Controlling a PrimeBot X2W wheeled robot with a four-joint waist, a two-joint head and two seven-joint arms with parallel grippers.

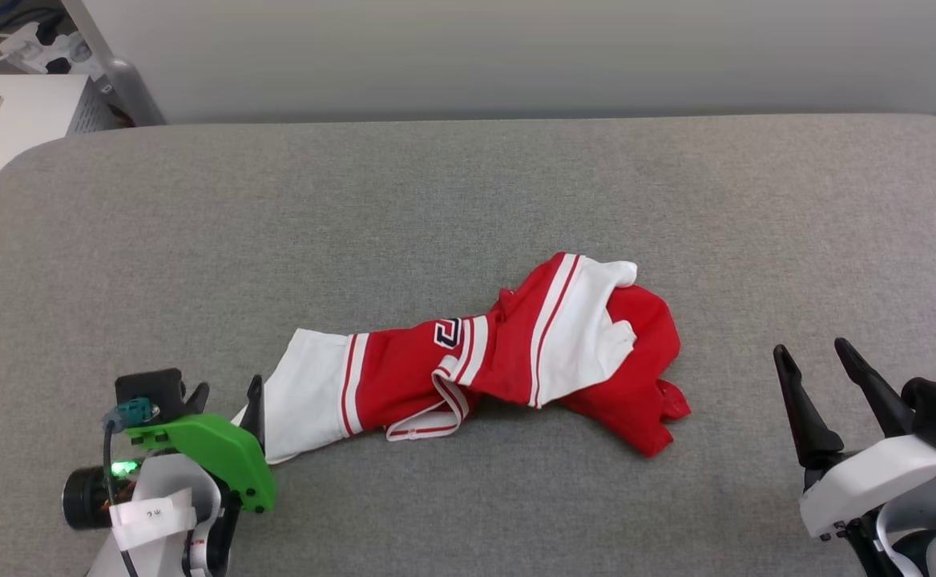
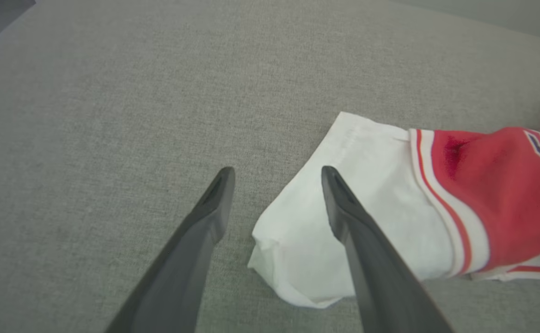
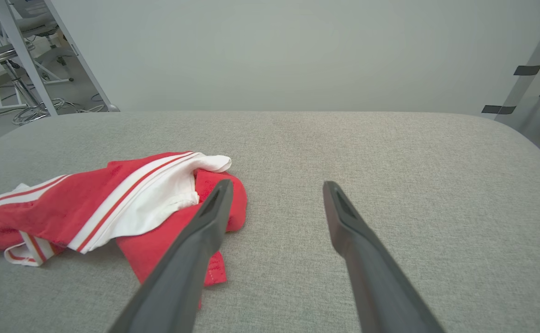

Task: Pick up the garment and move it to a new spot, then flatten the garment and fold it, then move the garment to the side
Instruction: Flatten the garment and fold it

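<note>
Crumpled red, white-sleeved jersey T-shirt [image 1: 404, 377] on grey fabric surface [image 1: 468, 200]. Left gripper [image 2: 277, 170]: jaws wide at sleeve end, perhaps touching. Right gripper [image 1: 811, 350]: jaws wide, clear of shirt.

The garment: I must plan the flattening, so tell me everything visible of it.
The red jersey-style T-shirt with white sleeves and red-white striped trim lies crumpled, twisted into a long bundle, on the grey fabric surface. Part of a black, white-outlined numeral shows. One white sleeve reaches toward the open left gripper, which holds nothing; contact is unclear.
</note>
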